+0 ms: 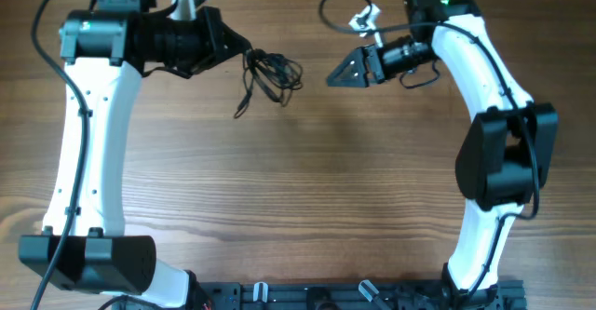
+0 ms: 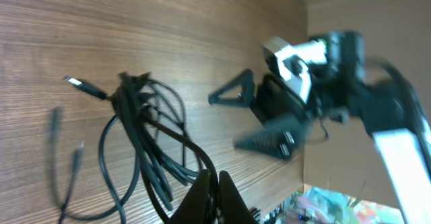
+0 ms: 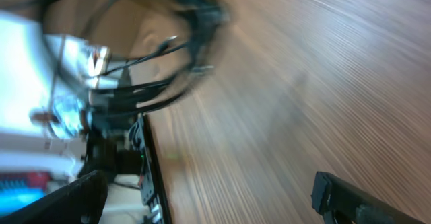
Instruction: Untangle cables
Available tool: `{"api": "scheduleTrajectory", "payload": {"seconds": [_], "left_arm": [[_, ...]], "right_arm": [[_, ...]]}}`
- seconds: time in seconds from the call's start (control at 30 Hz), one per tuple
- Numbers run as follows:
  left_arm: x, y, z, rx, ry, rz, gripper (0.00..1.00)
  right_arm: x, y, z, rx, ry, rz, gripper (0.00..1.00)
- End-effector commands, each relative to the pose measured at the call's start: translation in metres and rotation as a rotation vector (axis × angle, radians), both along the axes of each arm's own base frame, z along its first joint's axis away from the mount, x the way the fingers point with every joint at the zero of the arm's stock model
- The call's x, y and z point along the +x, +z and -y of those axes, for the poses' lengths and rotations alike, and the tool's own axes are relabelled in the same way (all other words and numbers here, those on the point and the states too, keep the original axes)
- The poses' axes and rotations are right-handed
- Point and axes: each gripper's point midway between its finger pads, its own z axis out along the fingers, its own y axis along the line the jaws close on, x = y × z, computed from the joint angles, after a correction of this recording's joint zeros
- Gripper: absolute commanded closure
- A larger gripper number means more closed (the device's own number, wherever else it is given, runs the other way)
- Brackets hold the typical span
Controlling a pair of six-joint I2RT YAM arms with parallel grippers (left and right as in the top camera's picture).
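Note:
A tangled bundle of black cables hangs in the air above the wooden table at the upper middle, a loose plug end trailing down-left. My left gripper is shut on a strand of the bundle; the left wrist view shows its closed fingers pinching a cable, with the loops hanging in the air above the table. My right gripper is open and empty, to the right of the bundle and apart from it. In the blurred right wrist view the bundle is at the top, with only the wide-apart finger tips in view.
The looped thin black cable by the white piece at the back is the right arm's own. The table's front edge carries the arm bases and a black rail.

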Motion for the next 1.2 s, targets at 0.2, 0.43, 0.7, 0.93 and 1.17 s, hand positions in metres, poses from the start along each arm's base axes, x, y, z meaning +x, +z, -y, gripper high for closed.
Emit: {"api": "scheduleTrajectory", "payload": {"seconds": [0.2,0.43,0.7,0.93,1.17], "left_arm": [[-0.002,0.013,-0.013,-0.058,0.018,0.006,0.96],[-0.013,0.037,0.001,-0.239,-0.07,0.007,0.96],[-0.016,0.064,-0.023,-0.408,-0.068,0.025,0.96],[-0.018,0.067,-0.023,-0.406,-0.068,0.032,0.96],[-0.014,0.068,-0.029,-0.402,-0.057,0.056,0.96]], "right_arm": [[-0.024,0.1,-0.079,-0.137,0.13,0.658,0.01],[0.013,0.113,-0.103,-0.275,0.031,0.93,0.04],[0.014,0.114,-0.104,-0.274,0.026,0.933,0.07],[0.009,0.115,-0.109,-0.237,0.027,0.901,0.07],[0.008,0.114,-0.109,-0.235,0.01,0.872,0.07]]}}
